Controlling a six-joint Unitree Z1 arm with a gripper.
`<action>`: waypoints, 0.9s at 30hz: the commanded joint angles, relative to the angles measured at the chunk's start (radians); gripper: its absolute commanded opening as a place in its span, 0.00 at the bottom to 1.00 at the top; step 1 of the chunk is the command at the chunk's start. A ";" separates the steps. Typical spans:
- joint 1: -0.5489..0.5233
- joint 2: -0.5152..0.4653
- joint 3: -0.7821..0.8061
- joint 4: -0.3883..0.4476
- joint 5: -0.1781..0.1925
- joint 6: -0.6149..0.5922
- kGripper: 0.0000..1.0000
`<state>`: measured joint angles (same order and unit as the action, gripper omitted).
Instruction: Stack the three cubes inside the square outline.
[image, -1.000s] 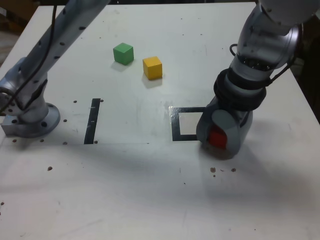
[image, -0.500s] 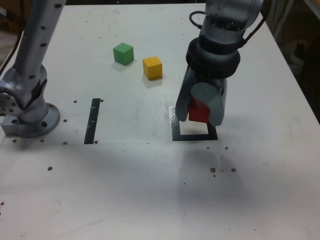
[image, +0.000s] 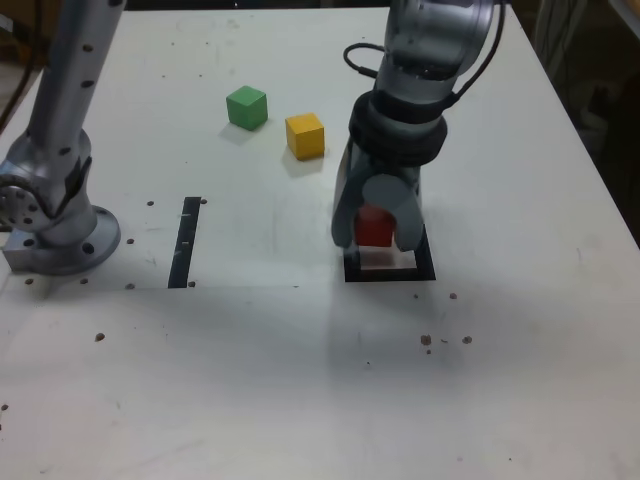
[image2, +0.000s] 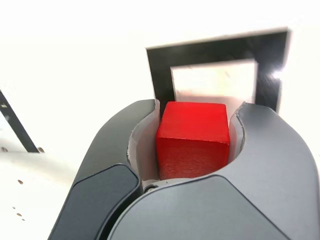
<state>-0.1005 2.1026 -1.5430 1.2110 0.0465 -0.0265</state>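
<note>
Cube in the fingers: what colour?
Red cube; clearest in the wrist view.

In the exterior view the gripper (image: 376, 222) hid most of the outline (image: 428, 272) and part of the red cube (image: 375, 228), while the arm (image: 432, 40) ran off the top edge.
</note>
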 joint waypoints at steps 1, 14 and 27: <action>0.006 -0.004 0.014 -0.020 -0.008 0.009 0.24; 0.008 0.020 0.008 -0.053 -0.026 0.030 0.29; 0.006 0.018 -0.002 -0.033 -0.039 0.055 0.90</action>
<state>-0.0935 2.1428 -1.5454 1.1660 0.0005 0.0308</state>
